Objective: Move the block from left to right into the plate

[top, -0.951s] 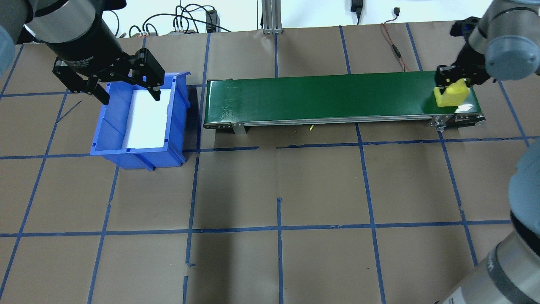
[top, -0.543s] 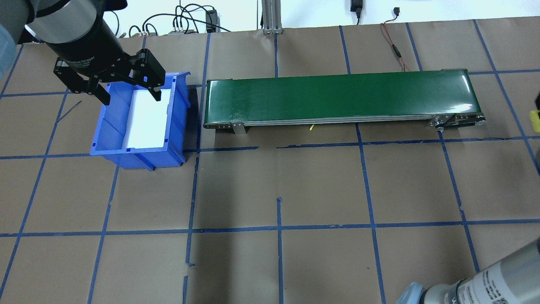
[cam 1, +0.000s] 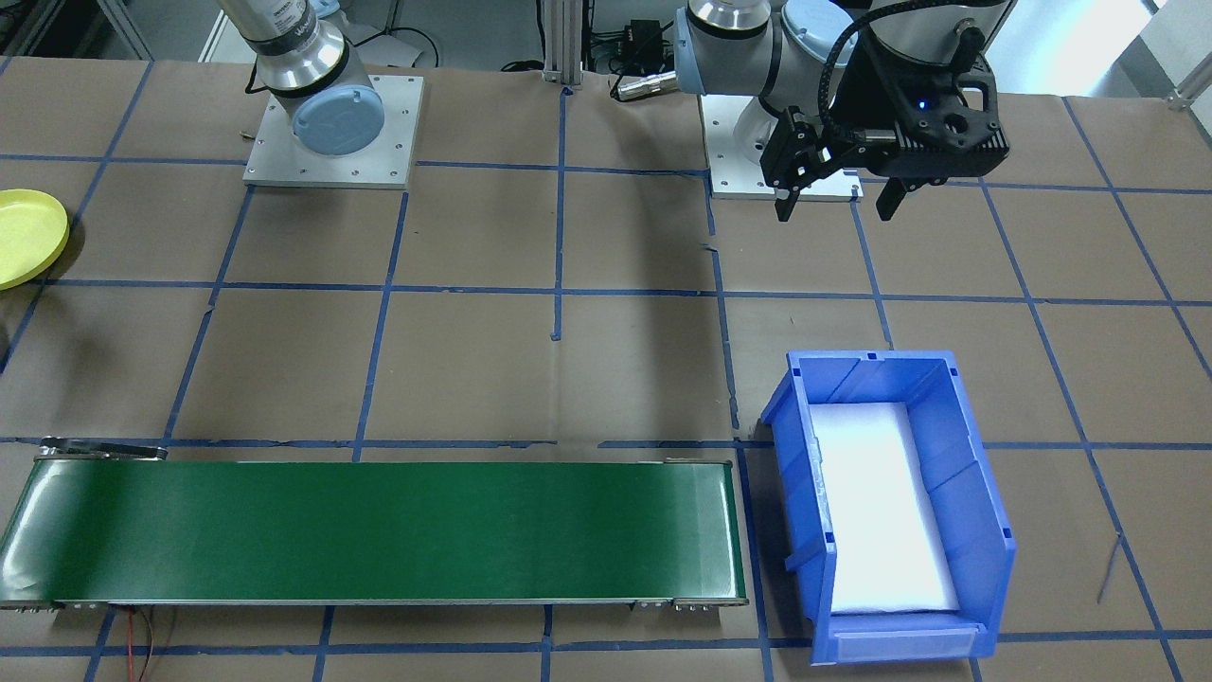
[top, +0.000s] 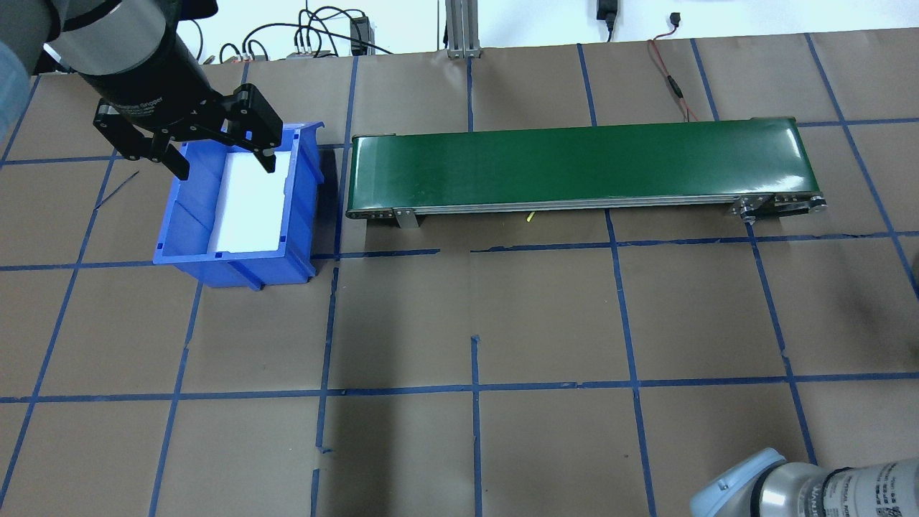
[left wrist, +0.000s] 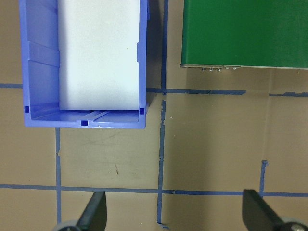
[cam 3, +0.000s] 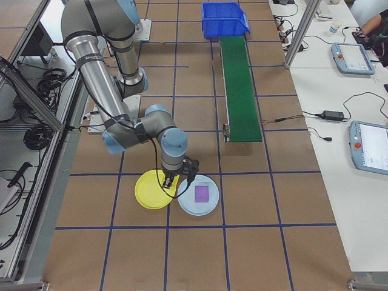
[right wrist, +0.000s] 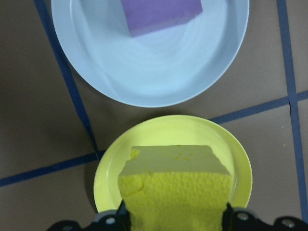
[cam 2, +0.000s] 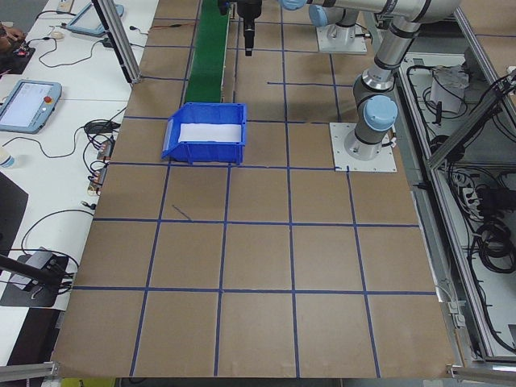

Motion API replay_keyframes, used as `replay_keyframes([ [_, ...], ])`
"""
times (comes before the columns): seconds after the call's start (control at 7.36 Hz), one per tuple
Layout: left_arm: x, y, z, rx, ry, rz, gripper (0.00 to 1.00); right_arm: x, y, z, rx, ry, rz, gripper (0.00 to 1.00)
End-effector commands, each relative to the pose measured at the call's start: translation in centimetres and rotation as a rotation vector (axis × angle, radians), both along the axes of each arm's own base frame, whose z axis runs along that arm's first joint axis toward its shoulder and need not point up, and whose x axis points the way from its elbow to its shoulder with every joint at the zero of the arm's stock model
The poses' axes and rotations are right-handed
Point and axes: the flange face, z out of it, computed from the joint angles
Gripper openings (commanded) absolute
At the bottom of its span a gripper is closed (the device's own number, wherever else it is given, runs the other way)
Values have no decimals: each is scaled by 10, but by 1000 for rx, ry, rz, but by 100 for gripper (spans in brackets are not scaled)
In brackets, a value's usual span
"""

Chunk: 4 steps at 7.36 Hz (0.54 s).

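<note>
Yellow block (right wrist: 175,190) pinched in the right pincer (right wrist: 173,219), hanging directly above the yellow plate (right wrist: 240,166), so straight down remains. Long axis across the jaws. Right arm by far nearer; left pincer (top: 215,154) spread wide over the table beside the blue bin (top: 237,269). One yellow block, one purple block (right wrist: 161,14), two plates, one bin, one belt (top: 574,165).

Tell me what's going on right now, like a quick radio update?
Right end effector shut on yellow block, above yellow plate. Left end effector open, empty, over table beside blue bin. Pale plate holding purple block sits beside; nothing blocking.
</note>
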Motion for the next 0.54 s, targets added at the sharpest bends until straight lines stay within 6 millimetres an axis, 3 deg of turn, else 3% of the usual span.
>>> replay_keyframes([
  [0.0, -1, 0, -1, 3, 0, -1, 100, -12, 31, -25, -52, -42, 187, 31],
  [0.27, 0, 0, -1, 3, 0, 0, 100, -31, 39, -54, -68, -50, 251, 38],
  [0.41, 0, 0, -1, 1, 0, 0, 100, -30, 38, -55, -83, -59, 252, 54],
])
